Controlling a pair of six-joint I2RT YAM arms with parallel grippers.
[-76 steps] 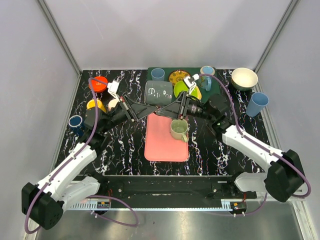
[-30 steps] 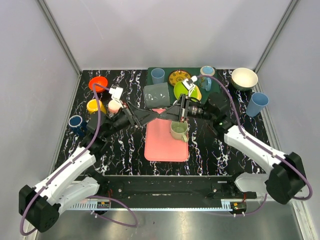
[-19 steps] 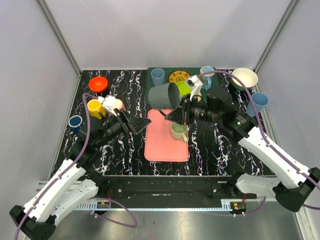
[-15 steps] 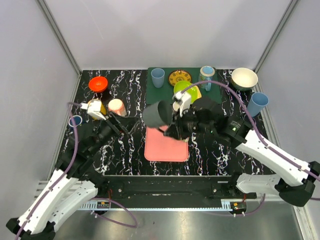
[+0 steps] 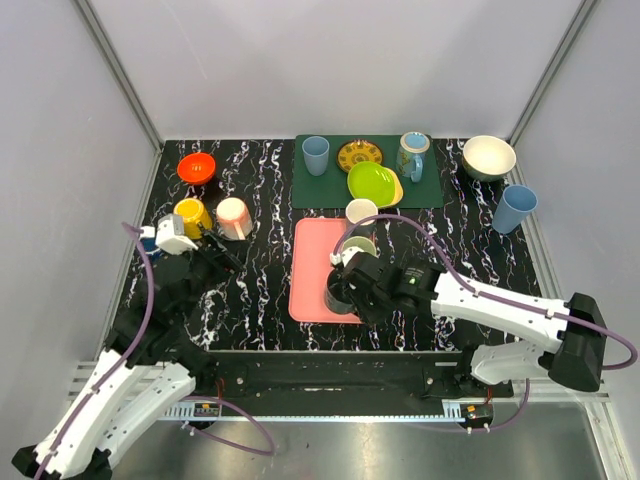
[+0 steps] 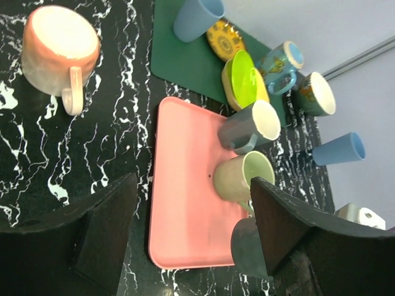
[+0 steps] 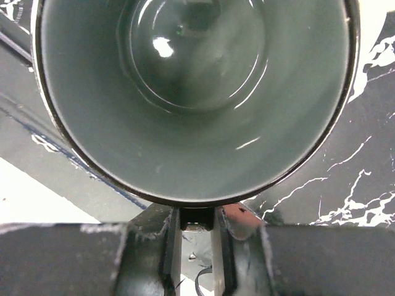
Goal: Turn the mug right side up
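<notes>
Grey mug (image 5: 338,296) swung down to pink tray (image 5: 312,262) near edge, mouth up; right gripper (image 7: 196,217) clamps handle.

No writing, number or brand can be read anywhere. The patterned plate (image 5: 358,155) at the far side and the printed mug (image 5: 412,154) to its right carry decoration, possibly with marks in it, but too small to tell. Small stickers (image 5: 207,407) on the near rail (image 5: 330,398) are likewise illegible.
</notes>
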